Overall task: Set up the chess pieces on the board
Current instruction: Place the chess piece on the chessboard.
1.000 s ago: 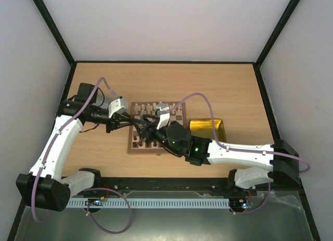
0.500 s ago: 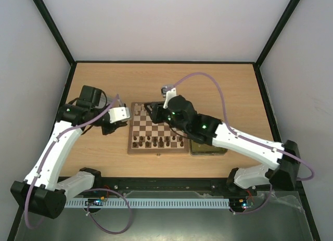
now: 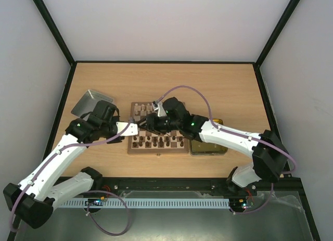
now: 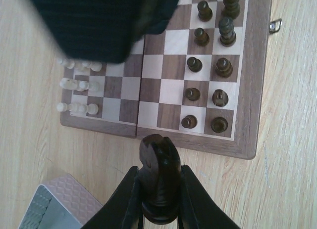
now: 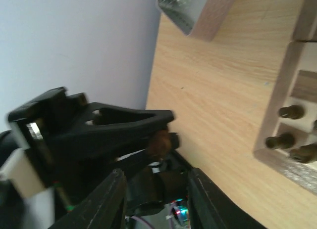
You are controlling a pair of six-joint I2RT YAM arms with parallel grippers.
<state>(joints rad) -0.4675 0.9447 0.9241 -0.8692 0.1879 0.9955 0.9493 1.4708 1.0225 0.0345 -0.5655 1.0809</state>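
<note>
The board (image 3: 158, 149) lies mid-table, with dark pieces (image 3: 156, 141) along its near rows and cream pieces (image 3: 139, 111) at its far left. My left gripper (image 3: 133, 128) sits at the board's left edge, shut on a dark brown knight (image 4: 158, 162) held just off the rim (image 4: 208, 144). My right gripper (image 3: 148, 122) hovers over the board's left half, open and empty. In the right wrist view its fingers (image 5: 113, 199) frame the left gripper and the dark knight (image 5: 159, 143). The right arm hides part of the board.
A silver tin lid (image 3: 91, 102) lies left of the board and also shows in the left wrist view (image 4: 59, 204). The yellow-lined tin (image 3: 208, 147) sits right of the board, mostly under the right arm. Black frame rails edge the table.
My left arm has turned and lowered its gripper at the board's left edge, uncovering the silver lid. My right gripper has turned and moved lower over the board.
</note>
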